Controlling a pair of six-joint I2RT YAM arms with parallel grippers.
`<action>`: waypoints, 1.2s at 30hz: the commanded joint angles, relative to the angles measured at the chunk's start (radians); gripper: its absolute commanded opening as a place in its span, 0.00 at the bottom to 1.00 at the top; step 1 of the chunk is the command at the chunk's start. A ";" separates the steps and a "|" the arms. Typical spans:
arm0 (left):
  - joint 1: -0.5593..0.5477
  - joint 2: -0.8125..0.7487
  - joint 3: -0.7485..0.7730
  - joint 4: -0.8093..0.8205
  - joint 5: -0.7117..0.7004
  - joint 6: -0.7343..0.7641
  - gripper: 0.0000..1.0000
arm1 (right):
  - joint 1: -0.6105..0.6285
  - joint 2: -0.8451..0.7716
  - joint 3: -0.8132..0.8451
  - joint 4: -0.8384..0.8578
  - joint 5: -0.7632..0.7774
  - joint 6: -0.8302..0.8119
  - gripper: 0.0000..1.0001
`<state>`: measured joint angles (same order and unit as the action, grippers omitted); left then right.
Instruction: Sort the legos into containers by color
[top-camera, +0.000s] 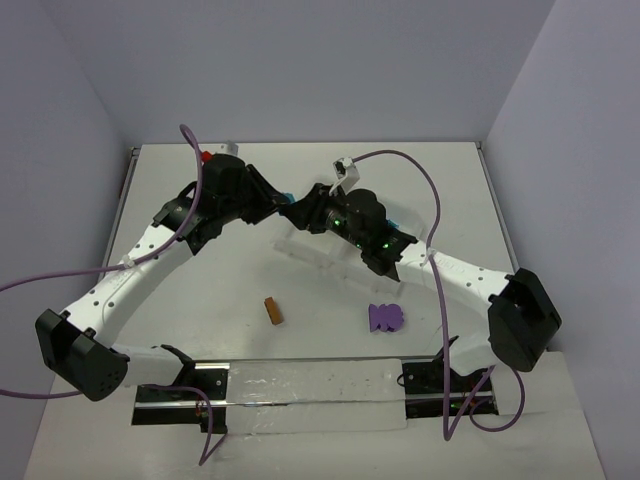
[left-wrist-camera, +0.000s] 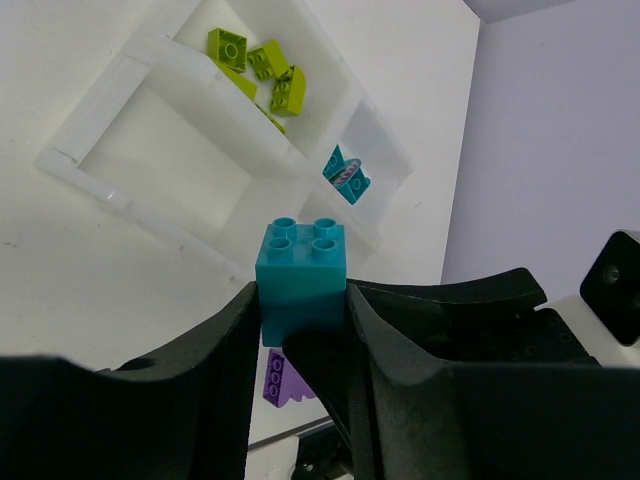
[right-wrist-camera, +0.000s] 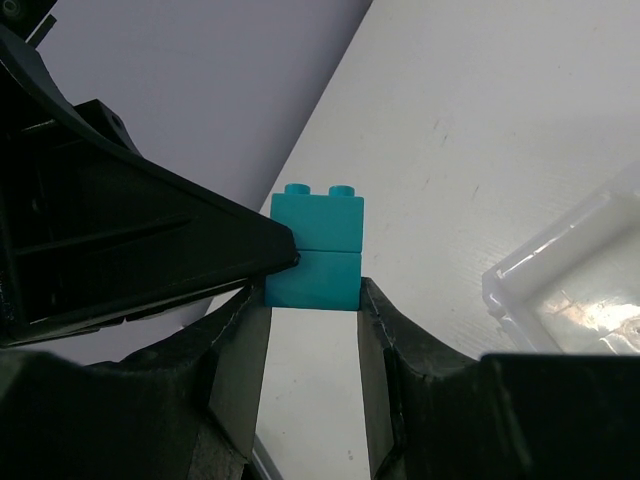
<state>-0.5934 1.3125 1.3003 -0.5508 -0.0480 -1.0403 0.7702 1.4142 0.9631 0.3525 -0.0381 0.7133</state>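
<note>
A teal stack of two legos (left-wrist-camera: 302, 265) hangs in the air between both grippers above the table's middle. My left gripper (left-wrist-camera: 300, 300) is shut on one brick of the stack. My right gripper (right-wrist-camera: 312, 295) is shut on the other teal brick (right-wrist-camera: 312, 278), and a left finger touches the seam. Below lies the white tray (left-wrist-camera: 95, 180) with its containers: lime green legos (left-wrist-camera: 262, 65) in one, teal legos (left-wrist-camera: 347, 175) in another. An orange-brown lego (top-camera: 273, 311) and a purple clump (top-camera: 385, 317) lie on the table nearer the bases.
A long clear strip with black brackets (top-camera: 315, 392) runs along the near edge between the arm bases. Purple cables (top-camera: 430, 200) loop over both arms. The tray's corner (right-wrist-camera: 560, 260) shows to the right of my right gripper.
</note>
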 joint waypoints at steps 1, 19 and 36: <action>-0.005 0.010 0.069 0.000 0.025 0.014 0.30 | 0.009 -0.046 0.003 0.058 0.037 -0.017 0.00; -0.005 0.065 0.109 -0.008 0.014 0.032 0.54 | 0.008 -0.100 -0.024 0.015 0.035 -0.052 0.00; 0.020 0.064 0.097 0.016 0.021 0.037 0.00 | 0.007 -0.176 -0.114 -0.044 0.007 -0.135 0.00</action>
<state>-0.6016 1.3888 1.3636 -0.5666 0.0114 -1.0172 0.7727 1.3213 0.8919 0.3306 -0.0203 0.6607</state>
